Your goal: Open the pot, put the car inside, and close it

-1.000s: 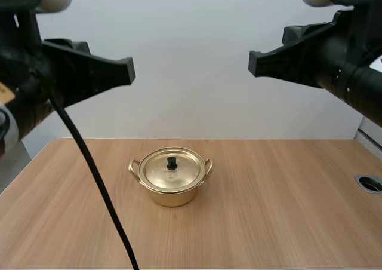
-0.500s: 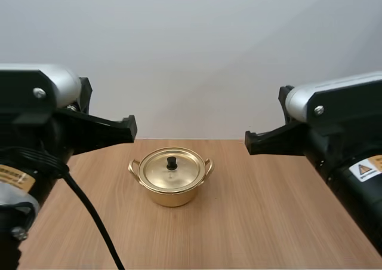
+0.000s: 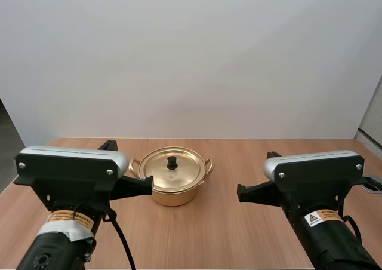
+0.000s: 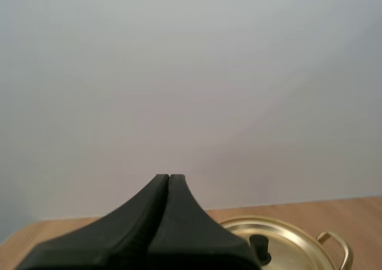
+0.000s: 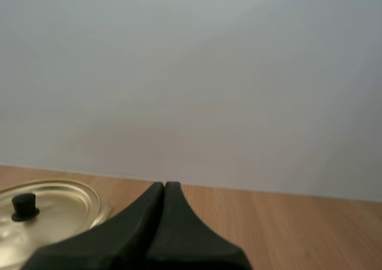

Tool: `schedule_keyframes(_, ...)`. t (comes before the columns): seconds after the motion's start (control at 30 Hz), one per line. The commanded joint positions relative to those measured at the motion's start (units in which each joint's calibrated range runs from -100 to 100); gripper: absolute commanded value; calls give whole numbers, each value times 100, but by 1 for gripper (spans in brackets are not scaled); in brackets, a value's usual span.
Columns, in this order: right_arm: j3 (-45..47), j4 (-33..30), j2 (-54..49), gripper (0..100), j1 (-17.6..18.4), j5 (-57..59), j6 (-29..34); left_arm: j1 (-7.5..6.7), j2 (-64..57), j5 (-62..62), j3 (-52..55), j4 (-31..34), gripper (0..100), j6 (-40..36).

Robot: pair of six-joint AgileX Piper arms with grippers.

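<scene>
Gold pot [image 3: 173,191] sat mid-counter [image 3: 239,162], lid [image 3: 179,171] on, black knob [image 3: 172,162] up. Left tool [image 4: 169,177] hovered well above the counter at about 9 o'clock, fingers pressed together on nothing. Right tool [image 5: 164,184] hovered at about 3 o'clock, farther off, fingers likewise together.

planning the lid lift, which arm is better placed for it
Probably left: the left gripper has its tip in the air, well above and left of the knob, while the right gripper stands clearly apart from it. Both are shut.
</scene>
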Motion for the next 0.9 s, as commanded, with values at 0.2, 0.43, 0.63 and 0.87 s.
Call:
schedule_keyframes(0.2,102,19,0,0,4,1353,9,285,0,676,403,-11,0,-21)
schedule_keyframes(0.43,102,7,0,0,4,2110,55,444,0,2042,403,-162,0,-231)
schedule_keyframes(0.63,102,-907,0,0,-11,2544,1214,449,0,1949,403,-122,0,-231)
schedule_keyframes(0.87,102,-1843,0,0,-88,2428,1951,449,0,1935,403,-122,0,-197)
